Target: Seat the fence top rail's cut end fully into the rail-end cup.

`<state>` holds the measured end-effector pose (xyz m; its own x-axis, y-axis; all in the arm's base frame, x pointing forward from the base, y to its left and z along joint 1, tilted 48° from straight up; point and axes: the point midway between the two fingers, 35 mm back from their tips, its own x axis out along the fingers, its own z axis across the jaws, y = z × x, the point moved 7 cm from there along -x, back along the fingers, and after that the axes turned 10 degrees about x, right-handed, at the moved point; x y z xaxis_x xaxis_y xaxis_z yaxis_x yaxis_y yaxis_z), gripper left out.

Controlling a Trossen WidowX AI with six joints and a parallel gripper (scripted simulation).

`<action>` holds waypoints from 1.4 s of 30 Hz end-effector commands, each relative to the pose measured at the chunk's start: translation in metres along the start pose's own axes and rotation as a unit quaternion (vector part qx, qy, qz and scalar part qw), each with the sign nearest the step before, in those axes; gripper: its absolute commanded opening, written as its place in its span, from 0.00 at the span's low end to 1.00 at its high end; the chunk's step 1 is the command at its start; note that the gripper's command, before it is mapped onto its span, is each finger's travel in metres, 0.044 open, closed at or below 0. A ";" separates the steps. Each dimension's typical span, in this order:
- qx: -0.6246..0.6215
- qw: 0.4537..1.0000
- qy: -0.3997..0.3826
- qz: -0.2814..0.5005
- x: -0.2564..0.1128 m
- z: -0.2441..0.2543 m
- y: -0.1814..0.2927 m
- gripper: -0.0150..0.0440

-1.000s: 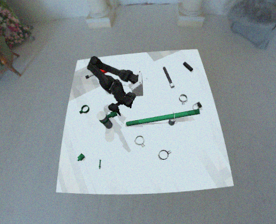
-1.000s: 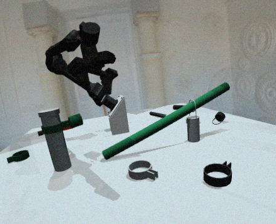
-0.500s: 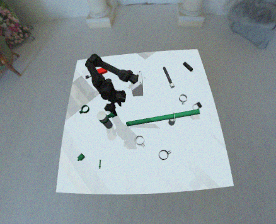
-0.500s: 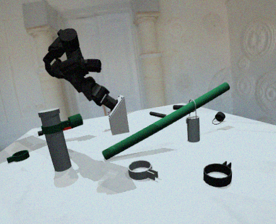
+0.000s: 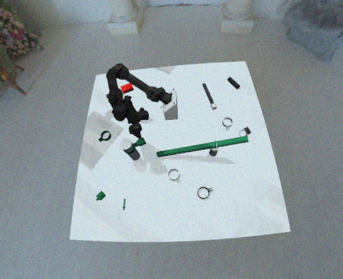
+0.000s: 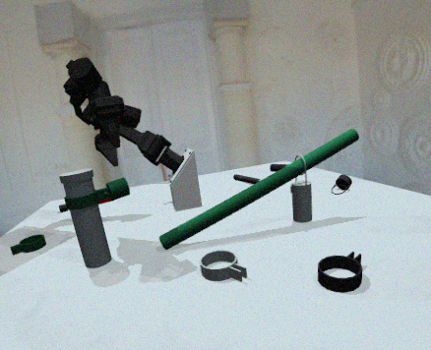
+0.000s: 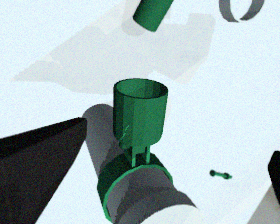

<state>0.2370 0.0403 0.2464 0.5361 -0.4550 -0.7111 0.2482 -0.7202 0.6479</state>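
The long green rail (image 5: 189,149) (image 6: 258,189) (image 7: 153,14) passes through the loop cap (image 6: 305,164) on the small grey post (image 6: 302,203). It slopes, right end high, left end low near the table. The green rail-end cup (image 5: 140,142) (image 6: 118,188) (image 7: 141,115) is on the brace band (image 6: 83,201) high on the big grey post (image 5: 134,154) (image 6: 92,236), just under its cap. The cup's mouth faces the rail's low end, with a clear gap between them; the cup is empty. My gripper (image 7: 174,142) is open and empty above the post and cup, clear of the rail.
A grey band (image 5: 174,169) (image 6: 215,274) and a black band (image 5: 198,193) (image 6: 338,283) lie in front of the rail. A loose green cup (image 5: 100,195) and small green bolt (image 5: 124,204) (image 7: 220,174) lie front left. A red block (image 5: 127,88) is near the arm.
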 end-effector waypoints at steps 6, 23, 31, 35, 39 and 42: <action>-0.035 0.999 0.000 -0.004 0.001 0.008 0.004 1.00; -0.035 0.999 0.000 -0.003 0.040 0.024 0.008 1.00; -0.034 0.999 0.000 -0.003 0.053 0.023 0.008 1.00; -0.034 0.999 0.000 -0.003 0.059 0.022 0.008 1.00; -0.034 0.999 0.000 -0.003 0.066 0.022 0.008 1.00; -0.034 0.999 0.000 -0.003 0.071 0.022 0.008 1.00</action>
<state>0.2554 -0.0057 0.2033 0.5455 -0.4494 -0.7074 0.2936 -0.6881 0.6636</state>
